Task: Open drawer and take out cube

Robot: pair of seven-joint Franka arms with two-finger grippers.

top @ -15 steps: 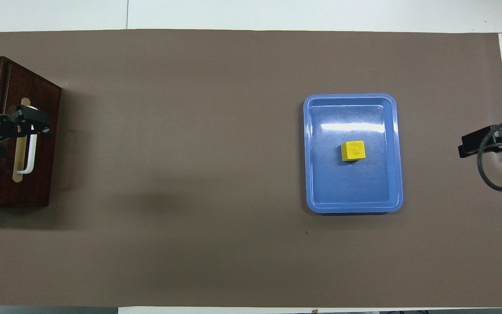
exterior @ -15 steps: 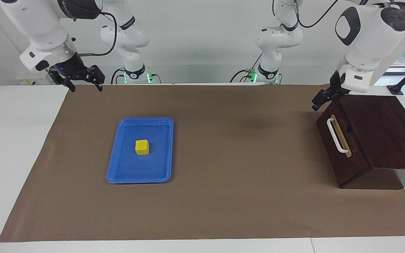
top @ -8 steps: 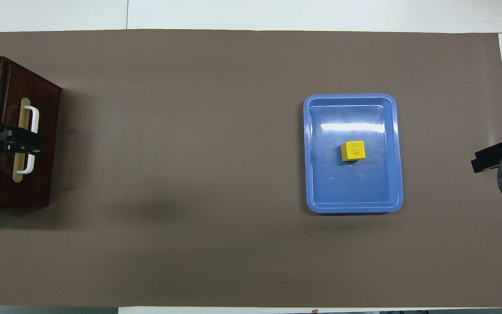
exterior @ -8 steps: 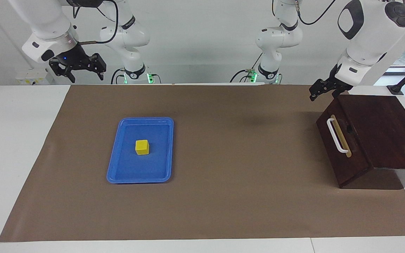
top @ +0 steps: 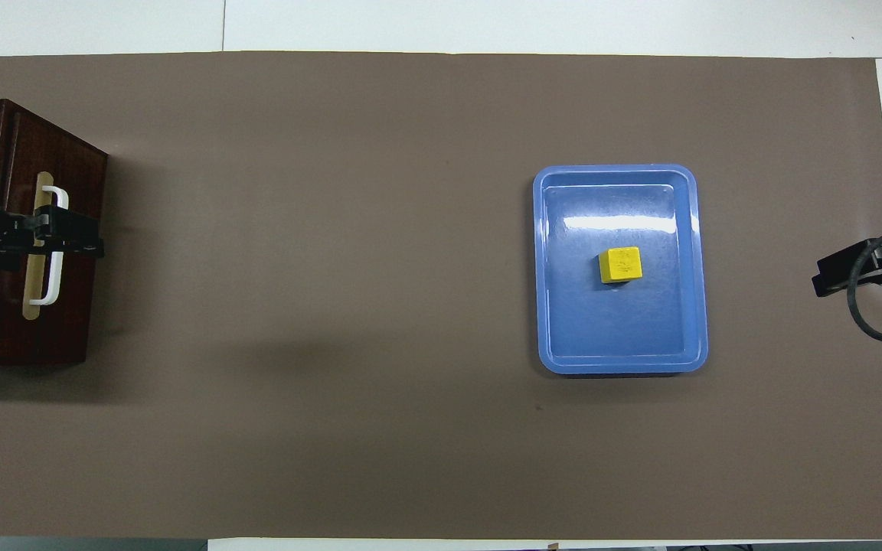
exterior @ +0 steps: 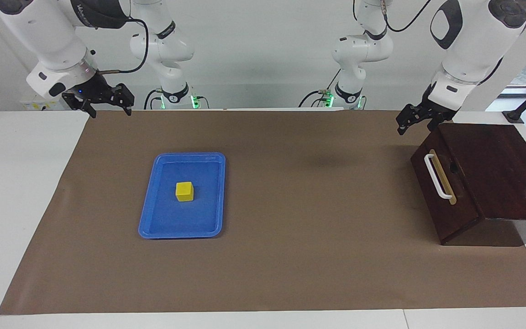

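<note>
A brown paper mat (exterior: 290, 256) is spread over most of the white table (exterior: 12, 192). At the left arm's end of the table a dark reddish-brown wooden box cabinet (exterior: 496, 173) is placed, partly on the mat. Its drawer (exterior: 441, 192) is seen fully pushed in, the front flush with the cabinet body; a white bar handle (exterior: 435, 176) on a brass strip (top: 31, 306) is mounted on the drawer front, which faces the middle of the table.

A flat blue plastic tray (exterior: 153, 214) is laid on the mat toward the right arm's end, well apart from the cabinet. The yellow cube (exterior: 184, 191) is found inside the tray, near its middle, resting on the tray floor and clear of the rim. In the overhead view the cube (top: 621, 265) is likewise shown near the centre of the tray (top: 563, 321).

The left gripper (exterior: 410, 120) is held in the air just beside the cabinet's upper corner, above the drawer front, touching neither handle nor wood; its fingers are spread wide and nothing is held. In the overhead view it (top: 83, 236) overlaps the handle (top: 49, 283).

The right gripper (exterior: 110, 109) is raised over the mat's edge at the right arm's end, well apart from the tray; its fingers are spread wide and nothing is gripped.
</note>
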